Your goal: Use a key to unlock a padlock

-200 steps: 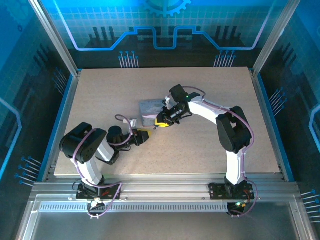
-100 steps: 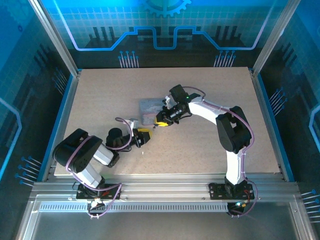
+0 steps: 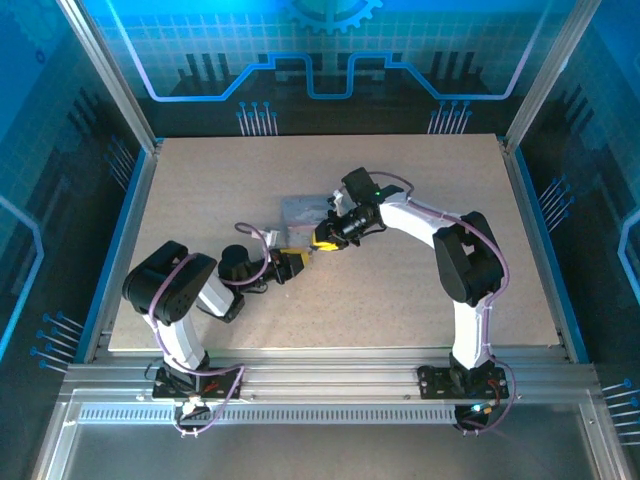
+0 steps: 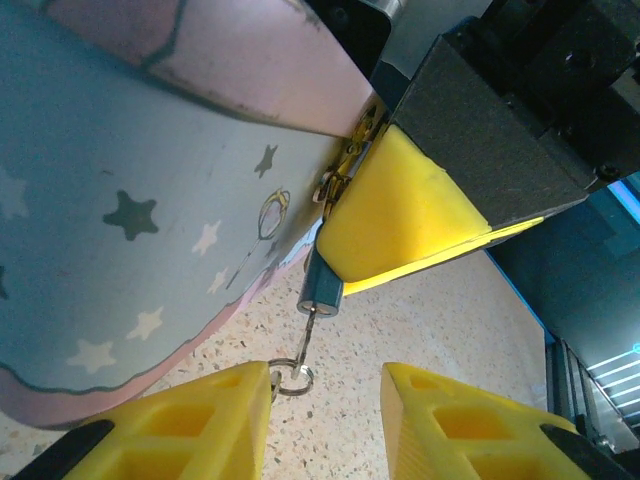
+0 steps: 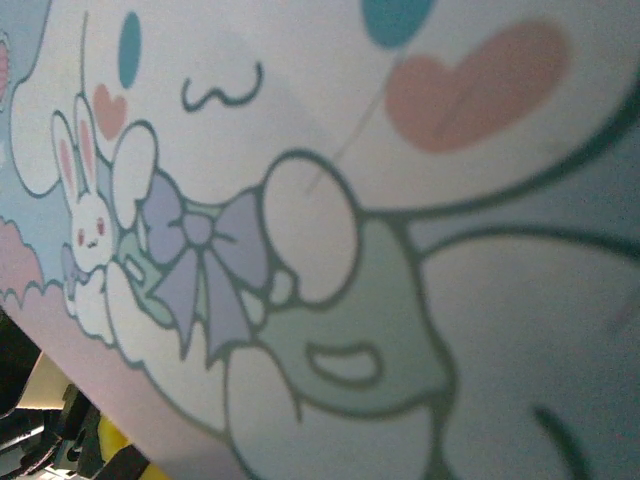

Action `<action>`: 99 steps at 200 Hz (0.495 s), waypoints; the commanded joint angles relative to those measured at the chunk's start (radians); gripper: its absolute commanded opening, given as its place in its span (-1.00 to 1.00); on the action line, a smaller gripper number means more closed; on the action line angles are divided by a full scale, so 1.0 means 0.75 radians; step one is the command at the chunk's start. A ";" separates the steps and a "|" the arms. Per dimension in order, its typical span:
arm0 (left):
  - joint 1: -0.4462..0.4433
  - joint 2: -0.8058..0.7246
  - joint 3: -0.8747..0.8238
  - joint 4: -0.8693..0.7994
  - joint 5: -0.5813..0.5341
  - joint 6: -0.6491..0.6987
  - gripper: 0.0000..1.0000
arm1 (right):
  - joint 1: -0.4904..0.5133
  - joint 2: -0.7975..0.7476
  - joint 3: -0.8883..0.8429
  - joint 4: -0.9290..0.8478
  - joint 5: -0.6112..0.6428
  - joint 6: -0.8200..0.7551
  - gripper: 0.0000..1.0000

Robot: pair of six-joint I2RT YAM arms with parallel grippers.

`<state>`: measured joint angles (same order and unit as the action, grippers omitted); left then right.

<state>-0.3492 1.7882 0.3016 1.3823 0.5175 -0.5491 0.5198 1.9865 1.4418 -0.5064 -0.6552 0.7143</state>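
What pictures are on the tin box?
The tin shows a white bunny and a purple bow on pale blue; clearest in the right wrist view.

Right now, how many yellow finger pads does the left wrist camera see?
3. Two are the left tool's own pads along the bottom edge; one is the right tool's pad, upper right beside the tin. Its partner may be hidden.
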 commanded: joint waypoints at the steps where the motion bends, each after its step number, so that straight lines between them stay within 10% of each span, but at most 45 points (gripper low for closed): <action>1: 0.007 0.045 0.045 0.014 0.062 -0.021 -0.31 | 0.000 0.002 0.020 -0.055 -0.121 0.030 -1.00; 99: 0.005 0.014 0.026 0.022 -0.004 0.041 -0.32 | -0.007 -0.020 -0.021 0.011 -0.125 0.103 -1.00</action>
<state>-0.3485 1.8240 0.3283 1.3933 0.5308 -0.5491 0.5137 1.9865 1.4414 -0.4950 -0.6468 0.7296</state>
